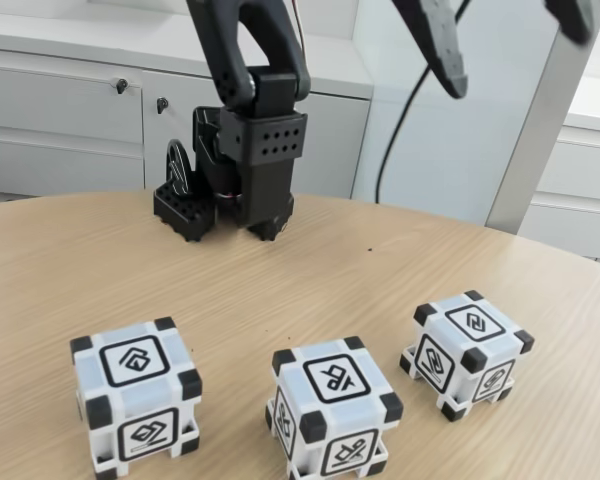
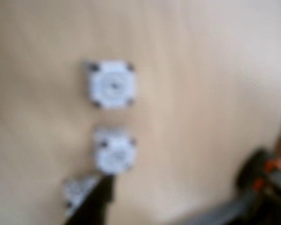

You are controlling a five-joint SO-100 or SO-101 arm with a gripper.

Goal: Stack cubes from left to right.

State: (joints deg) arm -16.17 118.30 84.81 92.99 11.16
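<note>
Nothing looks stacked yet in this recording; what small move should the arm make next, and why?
Probably lower the gripper toward one end cube, likely the left cube in the fixed view. All three cubes, with the middle cube and right cube, sit apart on the table, and the fingers hang high above them, holding nothing.

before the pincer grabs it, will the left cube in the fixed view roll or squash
The left cube probably won't roll: it sits flat on the table. It looks like rigid plastic, so likely no squashing. Its smooth white faces may be slightly slippery.
</note>
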